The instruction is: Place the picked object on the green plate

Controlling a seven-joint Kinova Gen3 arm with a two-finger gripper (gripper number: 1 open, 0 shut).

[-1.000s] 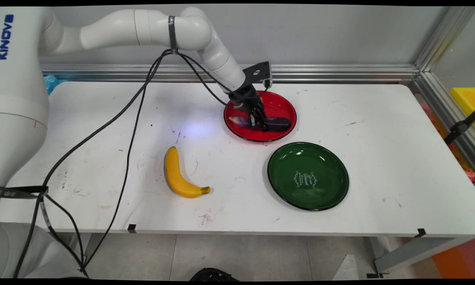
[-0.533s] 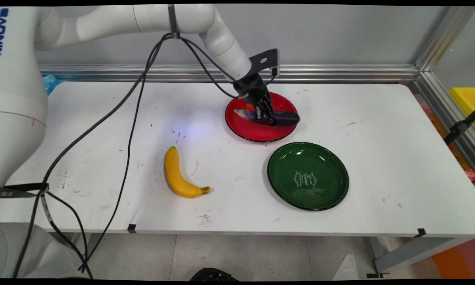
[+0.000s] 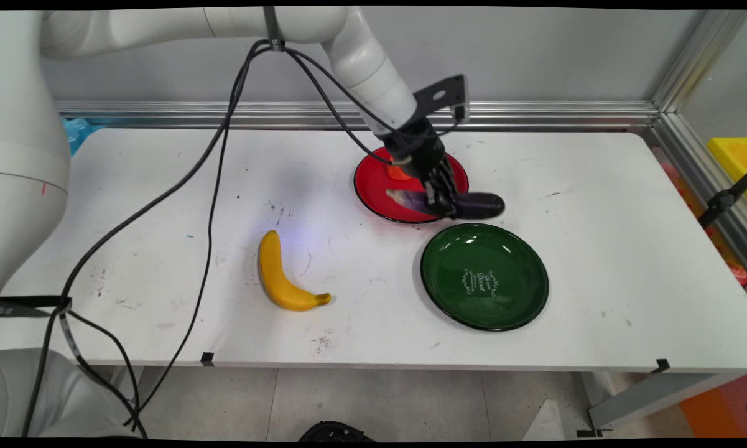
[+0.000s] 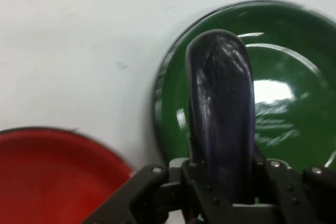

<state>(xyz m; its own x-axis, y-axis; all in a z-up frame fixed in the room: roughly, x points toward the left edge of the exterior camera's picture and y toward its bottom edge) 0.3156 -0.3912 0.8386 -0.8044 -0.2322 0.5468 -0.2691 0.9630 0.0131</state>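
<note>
Jaws: pressed together on the eggplant, pinching it near its middle; no point is needed to see the two fingers clamped on either side of it.
Gripper: hangs above the near right rim of the red plate, tilted down and to the right from the white arm.
Banana: lies flat on the counter, well left of both plates, its stem end pointing right.
Cables: black, drooping from the arm across the left half of the counter.
Red plate: sits toward the back of the counter; a small orange piece shows on it, partly hidden by the gripper, too little visible to name.
Eggplant: dark purple, held clear of the counter, lying roughly level, its pale end over the red plate and its dark end reaching past the rim to the right; from the hand camera it points over the green plate.
Green plate: just right of and nearer than the red plate, with white lettering in its middle; in the hand view it lies beyond the eggplant's tip, beside the red plate.
</note>
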